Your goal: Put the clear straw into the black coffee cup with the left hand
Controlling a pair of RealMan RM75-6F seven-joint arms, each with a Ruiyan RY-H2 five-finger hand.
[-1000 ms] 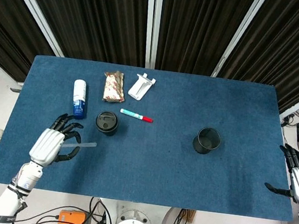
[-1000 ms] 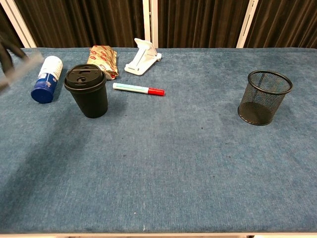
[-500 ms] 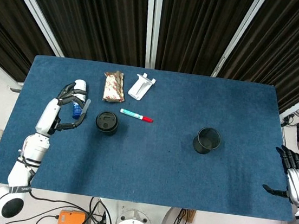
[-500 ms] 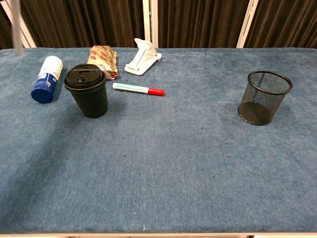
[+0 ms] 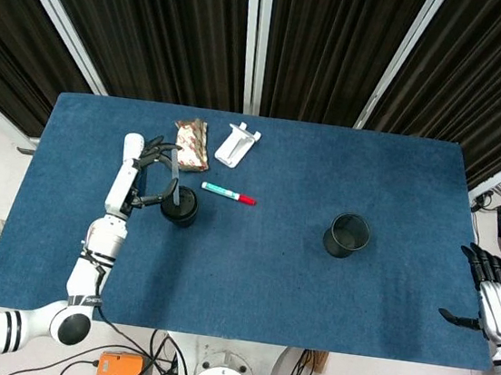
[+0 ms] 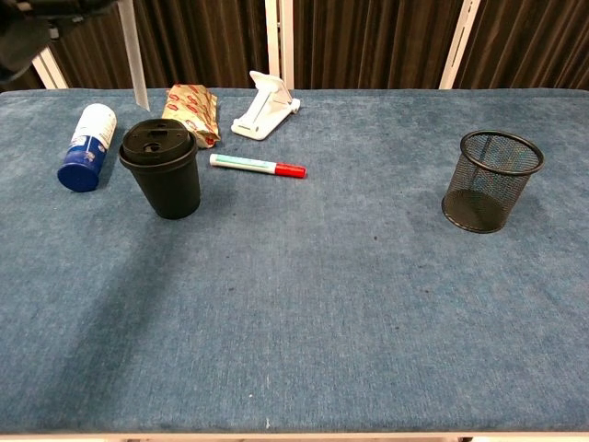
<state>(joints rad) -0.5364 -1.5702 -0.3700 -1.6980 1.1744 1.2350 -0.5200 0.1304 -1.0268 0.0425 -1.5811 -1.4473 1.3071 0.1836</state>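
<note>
Two hands are showing in the head view. The left hand is hanging over the blue bench just left of the black coffee cup, its fingers closing round the clear straw. The straw is running from the hand down toward the cup's lid, its lower end lying over the lid's near-left part; whether it is touching the lid I cannot tell. The right hand is sitting at the bench's right edge, fingers spread and grasping nothing. A wire mesh pot is standing well to the right of the cup. A marker with a red cap is lying just behind and right of the cup, and a snack packet and a white stand are lying further back.

In the chest view, the cup is standing upright with its lid on. The straw is hanging nearly upright above the cup's back-left rim, its tip stopping just short of the lid. The left hand is showing only as a dark blur in the top-left corner. A white and blue bottle is lying on its side left of the cup. The marker, packet, stand and mesh pot are resting on the bench.
</note>
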